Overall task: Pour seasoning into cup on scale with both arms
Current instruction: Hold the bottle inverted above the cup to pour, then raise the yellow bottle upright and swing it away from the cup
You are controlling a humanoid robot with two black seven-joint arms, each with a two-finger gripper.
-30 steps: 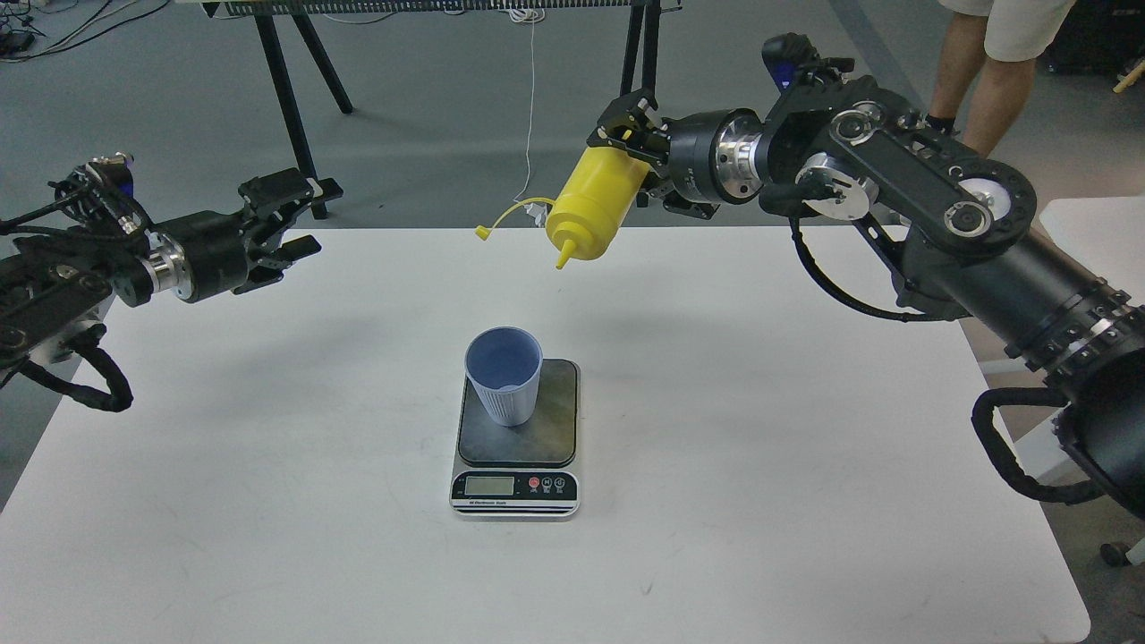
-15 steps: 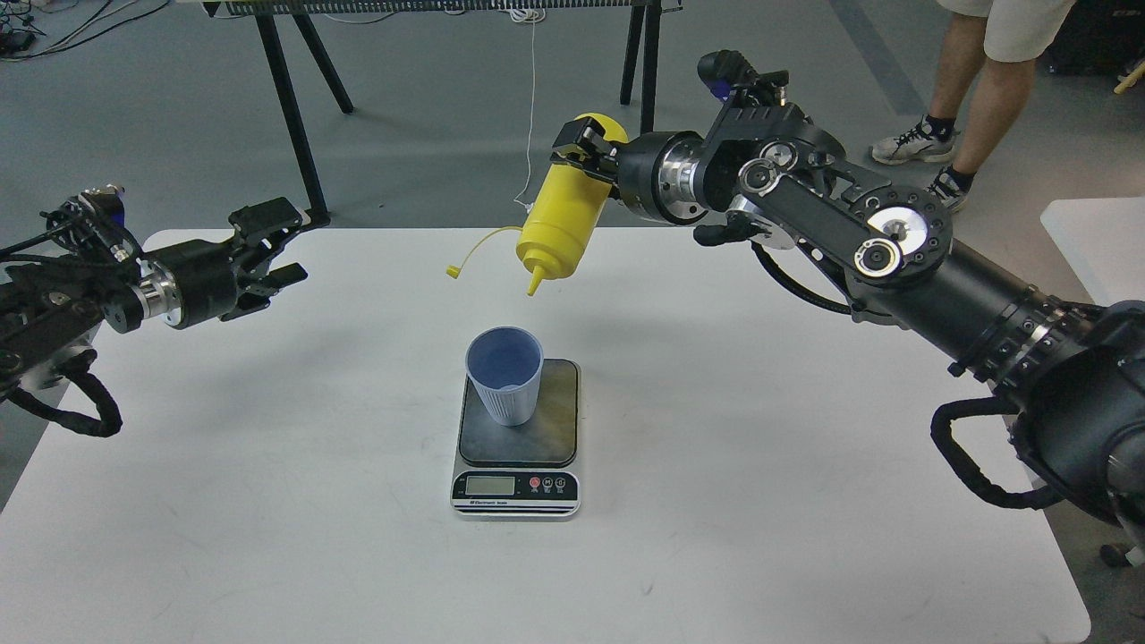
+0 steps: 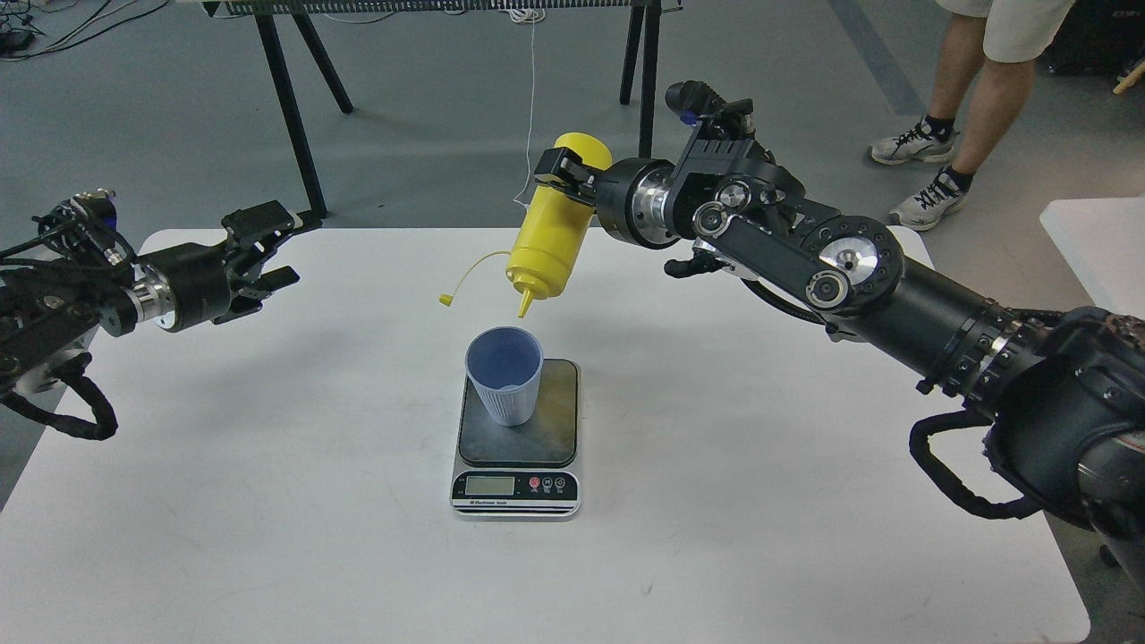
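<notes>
The light blue-grey cup (image 3: 504, 375) stands upright on the dark platform of the scale (image 3: 555, 429) near the table's middle. My right gripper (image 3: 562, 177) is shut on the yellow seasoning bottle (image 3: 547, 233) and holds it upside down, nozzle down, just above and slightly behind the cup's rim. Its open cap (image 3: 445, 300) hangs on its strap to the left. My left gripper (image 3: 271, 250) is open and empty above the table's far left.
The white table (image 3: 760, 465) carries only the scale and cup. Black stand legs (image 3: 291, 107) rise behind the table's far edge. A person's legs (image 3: 971, 107) stand at the back right. Another white surface (image 3: 1100, 241) lies at the right edge.
My right gripper has moved left and down with the bottle, bringing the nozzle closer over the cup and more upright. My left gripper has sunk slightly and drawn back left.
</notes>
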